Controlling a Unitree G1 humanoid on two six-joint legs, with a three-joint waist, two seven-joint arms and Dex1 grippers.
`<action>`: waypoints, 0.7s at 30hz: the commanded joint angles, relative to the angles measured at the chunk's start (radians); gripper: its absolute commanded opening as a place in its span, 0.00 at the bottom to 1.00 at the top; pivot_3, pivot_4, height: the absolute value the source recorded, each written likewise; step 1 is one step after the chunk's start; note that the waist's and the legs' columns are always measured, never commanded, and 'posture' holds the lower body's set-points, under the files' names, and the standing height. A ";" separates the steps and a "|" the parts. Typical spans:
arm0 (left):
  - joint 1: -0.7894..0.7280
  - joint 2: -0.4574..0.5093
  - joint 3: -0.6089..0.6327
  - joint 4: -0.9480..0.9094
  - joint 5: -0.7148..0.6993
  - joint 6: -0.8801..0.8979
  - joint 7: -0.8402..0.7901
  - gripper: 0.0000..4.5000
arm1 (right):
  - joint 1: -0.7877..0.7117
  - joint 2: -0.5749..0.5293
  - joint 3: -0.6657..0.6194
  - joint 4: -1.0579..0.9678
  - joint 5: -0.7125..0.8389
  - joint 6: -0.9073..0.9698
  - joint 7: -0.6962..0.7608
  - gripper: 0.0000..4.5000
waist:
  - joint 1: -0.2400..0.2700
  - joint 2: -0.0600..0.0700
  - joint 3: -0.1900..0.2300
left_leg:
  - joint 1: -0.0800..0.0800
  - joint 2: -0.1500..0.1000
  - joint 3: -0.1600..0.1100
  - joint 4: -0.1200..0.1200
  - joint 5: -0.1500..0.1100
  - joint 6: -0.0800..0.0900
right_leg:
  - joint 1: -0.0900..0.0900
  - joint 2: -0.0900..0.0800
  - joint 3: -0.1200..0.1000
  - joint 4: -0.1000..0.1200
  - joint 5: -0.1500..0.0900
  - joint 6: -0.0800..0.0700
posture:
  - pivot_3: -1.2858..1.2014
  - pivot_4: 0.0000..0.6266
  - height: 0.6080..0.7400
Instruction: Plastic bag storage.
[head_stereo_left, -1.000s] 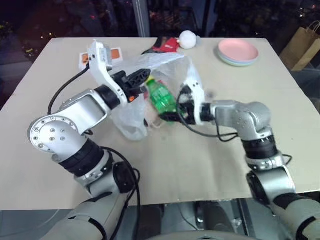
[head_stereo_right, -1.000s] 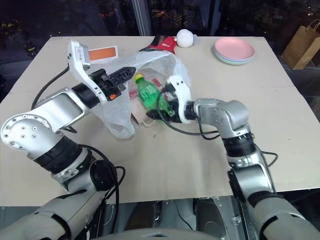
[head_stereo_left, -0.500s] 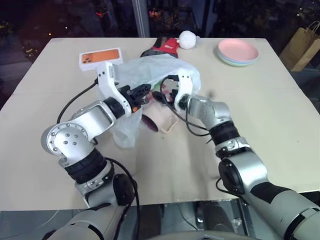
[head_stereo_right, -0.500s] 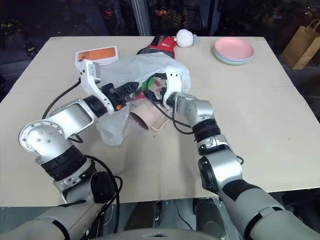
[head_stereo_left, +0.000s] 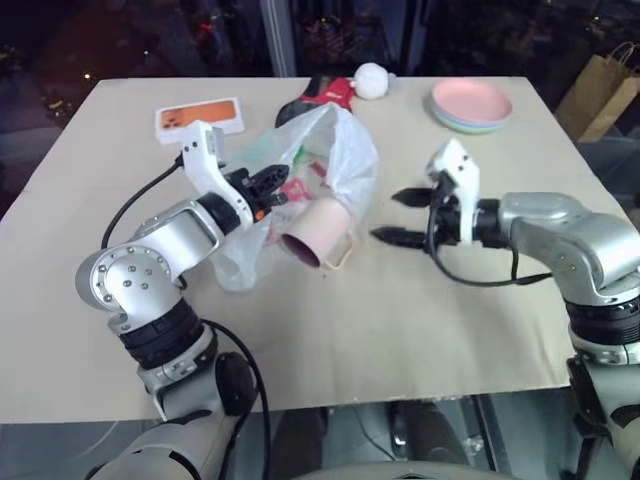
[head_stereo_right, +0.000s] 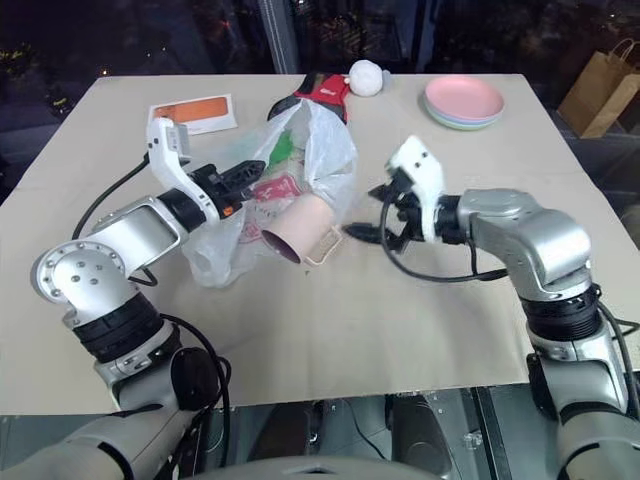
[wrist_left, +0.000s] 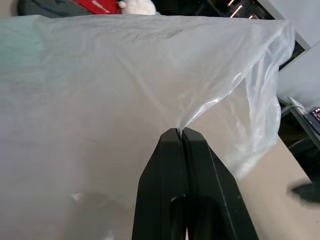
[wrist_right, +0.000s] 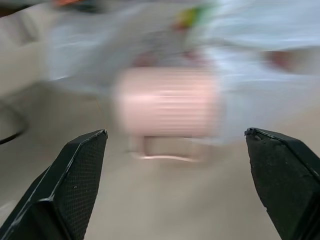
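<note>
The plastic bag (head_stereo_left: 335, 160), thin translucent white film, lies bunched at mid-table with green and red items showing through it. My left gripper (head_stereo_left: 268, 190) is shut on the bag's upper edge; in the left wrist view its gripper (wrist_left: 178, 132) pinches a fold of the film (wrist_left: 125, 75). A pink mug (head_stereo_left: 312, 232) lies on its side at the bag's mouth, handle on the table. My right gripper (head_stereo_left: 387, 216) stands open just right of the mug, holding nothing. In the right wrist view the mug (wrist_right: 165, 102) lies ahead between the spread fingers (wrist_right: 65, 185).
At the back of the table are an orange-and-white box (head_stereo_left: 200, 117), a red-and-black item (head_stereo_left: 325, 92), a white ball (head_stereo_left: 372, 78) and stacked pink plates (head_stereo_left: 472, 103). A brown paper bag (head_stereo_left: 600, 85) stands beyond the table's right edge.
My right gripper has pulled back to the right, out of the bag's mouth, and opened wide. The green bottle stays in the bag. The left gripper keeps its grip.
</note>
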 joint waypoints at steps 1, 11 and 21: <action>0.015 0.018 -0.024 -0.008 -0.020 -0.027 -0.020 0.00 | 0.025 0.047 0.033 0.029 -0.086 -0.066 -0.101 0.99 | -0.005 0.000 0.000 | 0.000 0.000 0.000 0.000 0.000 0.000 | 0.000 0.000 0.000 0.000 0.000 0.000 | 0.52 0.24 1.00; 0.020 0.026 -0.072 -0.005 -0.038 -0.036 -0.038 0.00 | 0.007 0.282 0.054 -0.005 -0.153 -0.036 -0.310 0.99 | -0.004 0.000 0.000 | -0.003 0.000 0.000 0.000 0.000 0.000 | -0.002 0.000 0.000 -0.001 0.000 0.000 | 0.52 0.24 1.00; 0.010 0.041 -0.093 0.037 -0.049 -0.071 -0.057 0.00 | 0.125 -0.070 0.216 -0.209 -0.036 0.077 0.004 0.99 | 0.004 0.000 0.000 | -0.003 0.000 0.000 0.000 0.000 0.000 | -0.002 0.000 -0.001 -0.002 0.000 0.000 | 0.52 0.24 1.00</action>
